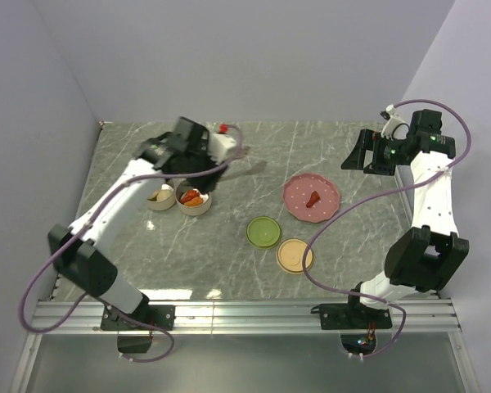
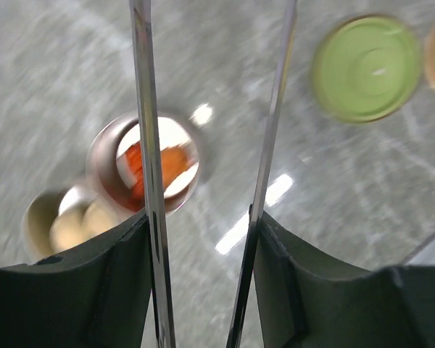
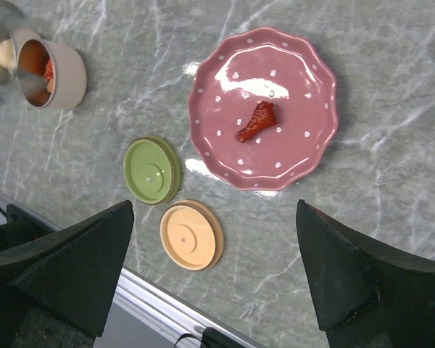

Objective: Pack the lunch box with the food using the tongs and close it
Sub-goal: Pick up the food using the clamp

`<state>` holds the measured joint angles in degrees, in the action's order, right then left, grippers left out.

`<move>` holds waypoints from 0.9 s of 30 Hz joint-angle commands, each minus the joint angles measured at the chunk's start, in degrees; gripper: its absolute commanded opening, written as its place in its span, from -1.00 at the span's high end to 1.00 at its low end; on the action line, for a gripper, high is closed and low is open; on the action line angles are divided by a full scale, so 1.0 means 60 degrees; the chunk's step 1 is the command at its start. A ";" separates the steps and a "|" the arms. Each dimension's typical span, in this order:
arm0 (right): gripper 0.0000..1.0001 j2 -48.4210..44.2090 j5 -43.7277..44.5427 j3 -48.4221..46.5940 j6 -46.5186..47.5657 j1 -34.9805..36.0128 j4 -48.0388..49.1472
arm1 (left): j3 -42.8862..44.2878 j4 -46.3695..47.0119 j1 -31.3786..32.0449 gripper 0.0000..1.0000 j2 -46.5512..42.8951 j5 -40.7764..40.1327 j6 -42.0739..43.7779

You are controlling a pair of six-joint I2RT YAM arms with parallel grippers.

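My left gripper (image 1: 226, 151) (image 2: 203, 239) is half open around the tongs (image 1: 250, 168), one finger pressed against each silver arm (image 2: 146, 145); the arms stand spread apart. Below the tongs sit two round lunch box cups: one (image 1: 194, 199) (image 2: 141, 170) holds red-orange food (image 2: 170, 163), the other (image 1: 160, 196) (image 2: 58, 221) holds pale beige balls. One red-orange chunk (image 1: 312, 197) (image 3: 257, 122) lies on the pink dotted plate (image 1: 327, 190) (image 3: 225, 109). My right gripper (image 1: 356, 155) (image 3: 214, 210) hangs open above the table's right rear, with nothing between its fingers.
A green lid (image 1: 263, 232) (image 3: 151, 170) (image 2: 366, 69) and an orange lid (image 1: 295, 255) (image 3: 191, 235) lie flat between the cups and the plate, toward the front. The metal rail at the table's near edge (image 3: 152, 304) runs just beyond the orange lid.
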<state>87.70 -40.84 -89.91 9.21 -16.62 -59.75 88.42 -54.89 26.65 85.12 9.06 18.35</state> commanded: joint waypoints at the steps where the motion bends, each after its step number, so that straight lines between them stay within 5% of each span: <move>1: -0.99 0.0090 0.0478 -0.0630 -0.0144 -0.0013 -0.0047 | 0.0890 0.0432 0.1253 -0.13 0.0955 -0.0045 -0.0816; 15: -0.99 0.0251 0.0493 -0.1070 -0.0071 -0.0540 -0.0310 | 0.3176 0.1092 0.3510 -0.11 0.4664 -0.0543 -0.1842; 27: -0.99 0.0281 0.0156 -0.0909 0.0090 -0.0614 -0.0428 | 0.4027 0.1722 0.4185 -0.09 0.6407 -0.1378 -0.1799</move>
<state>89.49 -38.81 -94.52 8.86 -19.90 -62.19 108.29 -46.96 51.29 122.65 3.16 8.25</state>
